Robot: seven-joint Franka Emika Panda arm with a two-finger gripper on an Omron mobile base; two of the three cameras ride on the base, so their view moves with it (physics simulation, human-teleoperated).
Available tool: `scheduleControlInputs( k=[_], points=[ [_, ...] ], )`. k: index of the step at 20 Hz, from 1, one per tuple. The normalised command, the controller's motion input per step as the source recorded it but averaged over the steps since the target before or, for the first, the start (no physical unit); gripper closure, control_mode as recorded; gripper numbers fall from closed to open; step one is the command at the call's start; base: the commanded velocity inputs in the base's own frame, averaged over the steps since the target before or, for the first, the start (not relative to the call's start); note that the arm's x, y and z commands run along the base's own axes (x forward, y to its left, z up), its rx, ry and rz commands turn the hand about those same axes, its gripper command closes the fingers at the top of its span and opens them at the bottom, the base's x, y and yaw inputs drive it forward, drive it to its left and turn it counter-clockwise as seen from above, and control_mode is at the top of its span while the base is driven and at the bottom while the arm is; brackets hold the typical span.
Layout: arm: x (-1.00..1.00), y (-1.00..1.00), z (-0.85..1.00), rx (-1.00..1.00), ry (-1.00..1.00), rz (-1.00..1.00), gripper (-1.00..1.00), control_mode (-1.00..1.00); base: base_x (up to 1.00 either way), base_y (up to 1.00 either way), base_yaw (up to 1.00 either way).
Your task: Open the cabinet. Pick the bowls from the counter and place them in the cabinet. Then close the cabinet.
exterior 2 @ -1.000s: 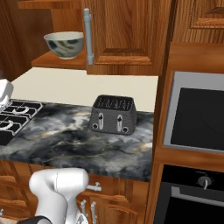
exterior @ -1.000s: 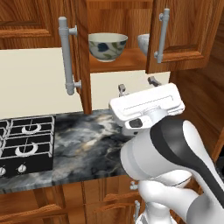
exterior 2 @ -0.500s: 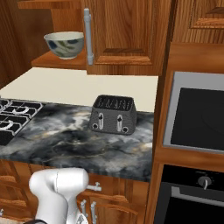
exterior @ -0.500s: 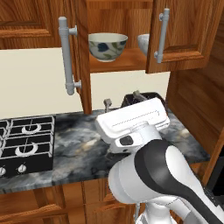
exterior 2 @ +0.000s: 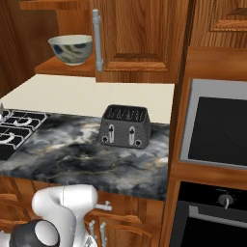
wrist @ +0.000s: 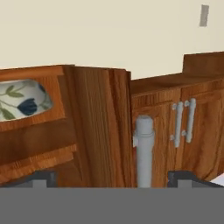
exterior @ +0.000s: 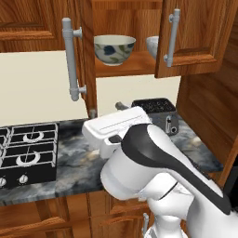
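1. From the left base view I see my arm (exterior: 153, 162) bent over the table (exterior: 79, 158), the white hand block lying nearly level above the dark marble just in front of the toaster (exterior: 158, 114).
2. The pincer (wrist: 109, 179) looks toward the edge of the cabinet's left door (wrist: 103, 127); its two dark tips sit low at either side of the hand view, well apart, with the silver bar handle (wrist: 143, 151) rising between them. I cannot tell whether the tips touch the handle.
3. The cabinet (exterior: 130, 65) stands open, both doors swung out, the right door (exterior: 195, 37) hanging part way in front of the shelf.
4. The patterned bowl (exterior: 114, 49) with blue and green leaves sits upright on the cabinet shelf, toward its left.
5. A second, paler bowl (exterior: 152, 46) sits on the same shelf to the right, half hidden behind the right door's edge.
6. In the right base view the patterned bowl shows on the shelf beside the door edge, and the toaster stands alone on the marble between the gas hob (exterior 2: 17, 130) and the oven column (exterior 2: 214, 125).
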Motion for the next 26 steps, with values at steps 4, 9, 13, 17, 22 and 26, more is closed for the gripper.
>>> scheduleControlInputs(
  k=[4, 9, 13, 17, 22, 26],
  points=[
    [0.12, 0.06, 0.0, 0.01, 0.34, -0.05, -1.0, -1.0, 0.0, 0.0, 0.0],
    [0.03, 0.1, 0.0, 0.01, 0.29, -0.07, -1.0, -1.0, 0.0, 0.0, 0.0],
    [0.0, 0.22, 0.0, 0.0, 0.16, -0.1, -1.0, -1.0, 0.0, 0.0, 0.0],
    [0.0, 0.22, 0.0, 0.0, 0.03, -0.15, -1.0, -1.0, 0.0, 0.0, 0.0],
    [-0.17, 0.16, 0.01, 0.0, -0.02, -0.23, -1.0, -1.0, 0.0, 0.0, 0.0],
    [-0.8, 0.5, 0.04, 0.01, -0.11, -0.14, -1.0, -1.0, 0.0, 0.0, 0.0]
  ],
)
